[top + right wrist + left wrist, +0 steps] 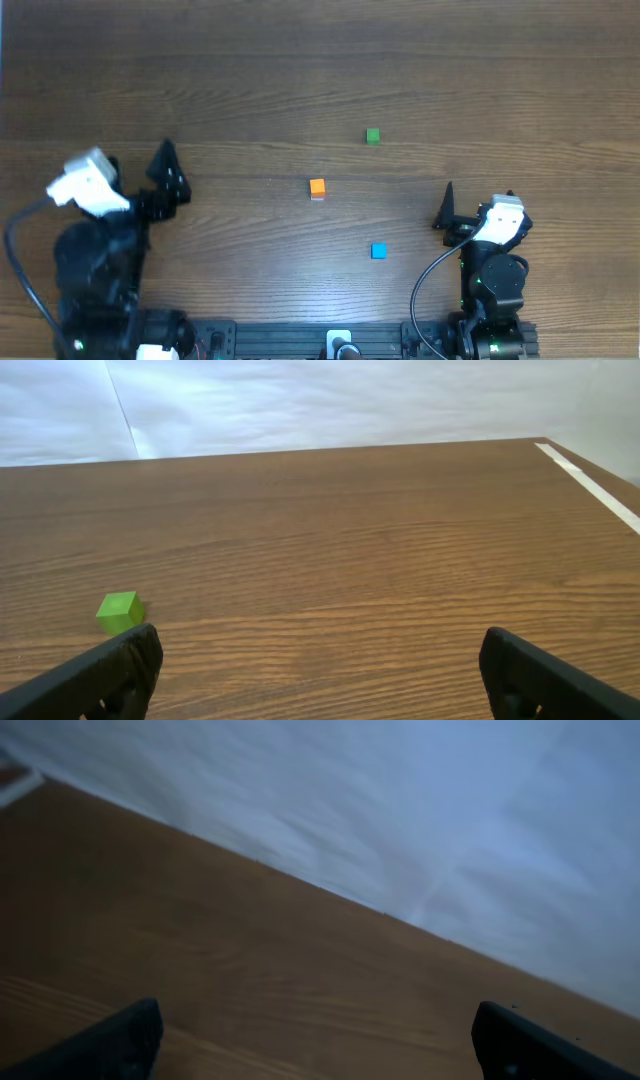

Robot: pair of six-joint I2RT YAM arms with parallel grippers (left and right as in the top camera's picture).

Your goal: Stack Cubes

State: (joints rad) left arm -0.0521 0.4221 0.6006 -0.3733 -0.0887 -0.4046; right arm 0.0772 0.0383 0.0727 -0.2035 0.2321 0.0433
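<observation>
1. Top view, cubes: three cubes rest on the wooden worktop [300, 60], one of each colour, the green and blue ones directly on the wood, the orange one on top of a pale pinkish block, each well apart from the other two. The green cube [373, 136] lies farthest from the arm bases. The orange cube [317, 187] sits nearer the bases and to the green one's left, about mid-worktop. The blue cube [378, 251] lies nearest the bases, just right of centre.
2. Top view, arms: two arms stand at the near edge. The left arm [95, 250] holds the left hand [166, 165] well to the left of the orange cube. The right arm [492, 270] holds the right hand [446, 207] near the blue cube, to its right and apart from it.
3. Left wrist view: the left hand [315, 1050] has its two fingers [110, 1045] spread wide. Plain brown worktop [250, 960] runs beyond them to a pale backdrop [400, 800].
4. Right wrist view: the right hand [320, 680] likewise has its two fingers [100, 675] spread wide. One cube is in sight here, the green cube [121, 612], lying on the worktop [380, 560] ahead of the hand and off to the robot's left of it. One white strip [590, 485] runs along the worktop near its far corner, and a white backdrop [350, 400] stands behind.
</observation>
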